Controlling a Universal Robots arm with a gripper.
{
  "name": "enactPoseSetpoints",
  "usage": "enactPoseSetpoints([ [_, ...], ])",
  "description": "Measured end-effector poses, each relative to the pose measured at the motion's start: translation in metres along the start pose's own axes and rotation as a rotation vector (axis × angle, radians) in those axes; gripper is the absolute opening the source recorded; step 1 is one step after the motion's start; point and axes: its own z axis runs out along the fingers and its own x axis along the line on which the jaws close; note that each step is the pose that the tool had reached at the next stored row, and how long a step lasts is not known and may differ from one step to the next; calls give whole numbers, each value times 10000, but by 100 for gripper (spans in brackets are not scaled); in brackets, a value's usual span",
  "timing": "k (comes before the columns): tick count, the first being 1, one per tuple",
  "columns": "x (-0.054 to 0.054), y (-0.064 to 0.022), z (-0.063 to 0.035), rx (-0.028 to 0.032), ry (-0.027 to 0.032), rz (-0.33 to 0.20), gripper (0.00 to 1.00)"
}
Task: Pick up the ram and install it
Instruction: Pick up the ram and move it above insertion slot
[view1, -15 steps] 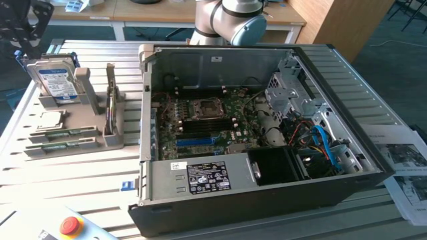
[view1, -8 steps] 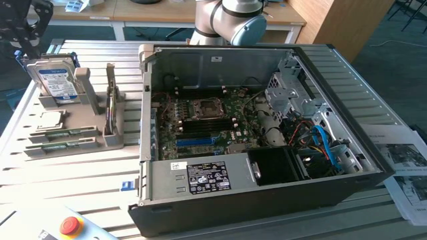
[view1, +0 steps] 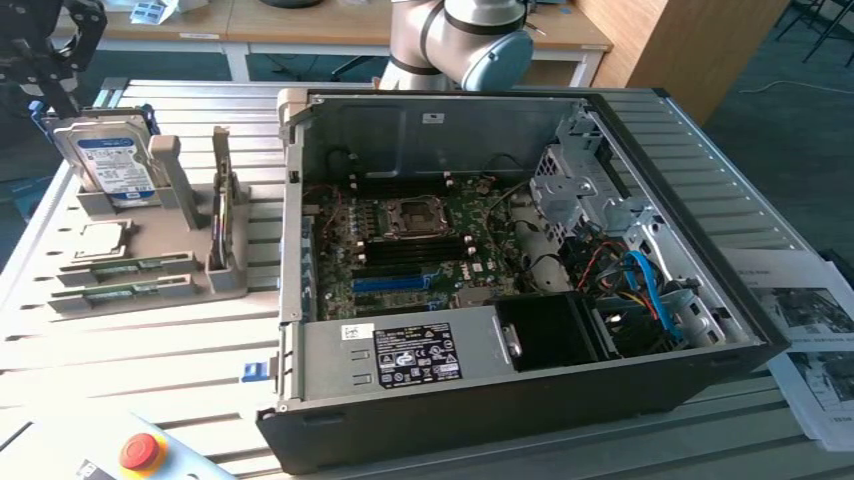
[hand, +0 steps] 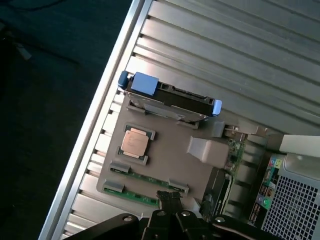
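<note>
Two green ram sticks (view1: 123, 268) (hand: 145, 176) stand on edge, side by side, in a grey holder tray (view1: 174, 250) on the exterior view's left of the open computer case (view1: 667, 130). In the wrist view the second stick (hand: 132, 196) stands beside the first. My gripper (view1: 56, 92) hangs above the near end of the tray, over the ram sticks. Its black fingers (hand: 169, 196) are shut with nothing between them, and they are apart from the sticks. The motherboard (view1: 427, 235) lies bare inside the case, with a blue slot strip (view1: 400, 283) near its front.
The tray also holds a silver hard drive (view1: 114, 165) (hand: 170, 97) standing upright, a CPU (view1: 100, 240) (hand: 135, 143), and another green board (view1: 220, 210) on edge. A red stop button (view1: 143, 450) sits at the front. Papers (view1: 814, 320) lie on the exterior view's right of the case.
</note>
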Motion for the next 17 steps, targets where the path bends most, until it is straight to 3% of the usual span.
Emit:
enactPoseSetpoints([
  [17, 0, 0, 2, -72, 138, -3081, 10],
])
